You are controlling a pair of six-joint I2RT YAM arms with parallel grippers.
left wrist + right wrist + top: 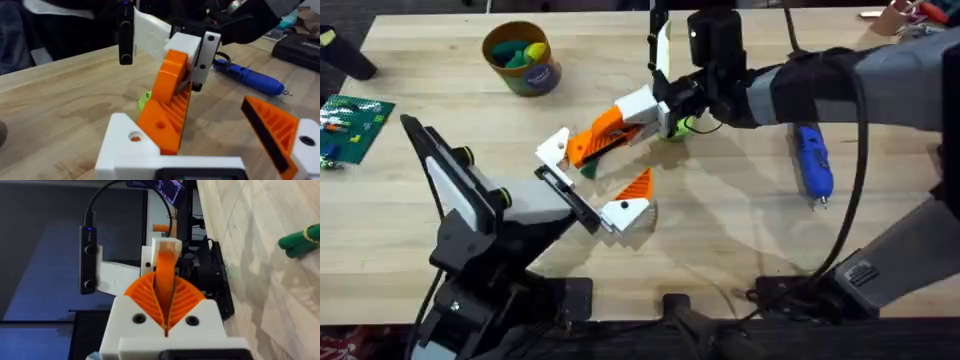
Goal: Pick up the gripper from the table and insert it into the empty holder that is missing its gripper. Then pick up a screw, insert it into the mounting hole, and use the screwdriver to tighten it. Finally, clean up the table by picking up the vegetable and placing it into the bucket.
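My right pincer [665,108] is clenched on the orange gripper [605,130], lifted off the table [740,230] near the holder [585,205], not yet seated. My left pincer: cannot tell. Screwdriver [813,162] lies untouched; screwing and the green vegetable [300,241] remain.

Odds and ends around the wooden bench [740,230]

A green circuit board [353,127] lies at the far left edge (small coloured parts on it, too small to name), with a dark object [342,52] near the corner beyond it. A second orange ribbed triangle [635,195], its white base marked by a black dot, is a finger of my left pincer, held above the bench. Red and tan clutter [910,15] sits at the far right corner.
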